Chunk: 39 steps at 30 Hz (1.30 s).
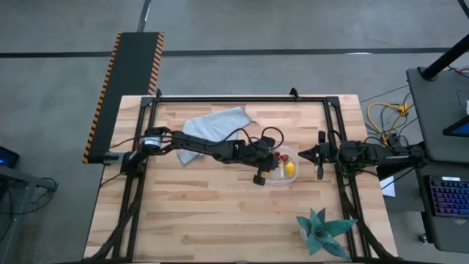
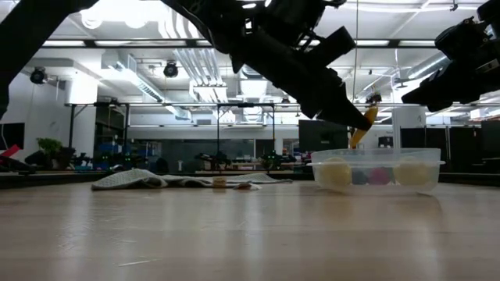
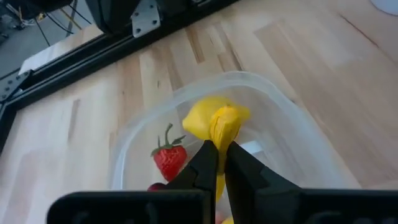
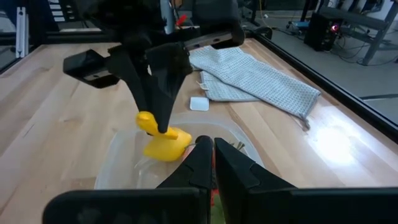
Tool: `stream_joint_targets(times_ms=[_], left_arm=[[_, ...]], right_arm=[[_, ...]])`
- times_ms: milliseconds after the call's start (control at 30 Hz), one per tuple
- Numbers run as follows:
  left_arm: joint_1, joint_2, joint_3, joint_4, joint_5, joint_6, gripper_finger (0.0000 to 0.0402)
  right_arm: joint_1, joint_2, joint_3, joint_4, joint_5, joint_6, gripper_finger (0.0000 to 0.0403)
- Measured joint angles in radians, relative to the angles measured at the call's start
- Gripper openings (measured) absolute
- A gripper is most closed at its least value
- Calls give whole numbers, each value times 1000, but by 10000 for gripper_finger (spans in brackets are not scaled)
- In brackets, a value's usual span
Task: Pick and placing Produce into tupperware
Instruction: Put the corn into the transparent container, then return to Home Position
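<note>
The clear tupperware (image 1: 272,176) stands on the table right of the middle and holds a yellow lemon (image 1: 290,169), a red strawberry (image 3: 169,157) and other small produce. My left gripper (image 3: 221,155) hangs slanted over it, shut on an orange-yellow stick-like piece (image 3: 225,126), also seen in the low view as the yellow piece (image 2: 363,125) above the tupperware's rim (image 2: 379,164). My right gripper (image 1: 302,155) waits shut just right of the tupperware, holding nothing. My left gripper pinches the orange-yellow piece between its two fingers (image 3: 205,163), by the end nearest them (image 3: 219,152). The fingers slant down from the table's left. The piece juts out past the fingertips (image 2: 344,109), lifted clear above the open tupperware and the lemon in it.
A grey-blue cloth (image 1: 216,125) lies behind the left arm at the table's far side, with a small white block (image 4: 199,103) next to it. A teal spiky plant (image 1: 320,231) stands at the near right corner. Bare wood fills the table's near left.
</note>
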State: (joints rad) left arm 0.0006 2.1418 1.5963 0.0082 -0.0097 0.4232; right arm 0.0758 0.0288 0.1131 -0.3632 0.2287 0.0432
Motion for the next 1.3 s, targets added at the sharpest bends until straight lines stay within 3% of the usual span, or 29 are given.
stream_joint_targets(times_ms=[567,1100,1300], left_arm=[[1,0,-47,13,5,-27,2],[-1,0,-40,41,52,-66,142],[-4,-107,-19,37,99,-103,130]], right_arm=[[0,0,0,0,0,0,9],[0,0,0,1,0,5,9],[0,0,0,1,0,-13,9]])
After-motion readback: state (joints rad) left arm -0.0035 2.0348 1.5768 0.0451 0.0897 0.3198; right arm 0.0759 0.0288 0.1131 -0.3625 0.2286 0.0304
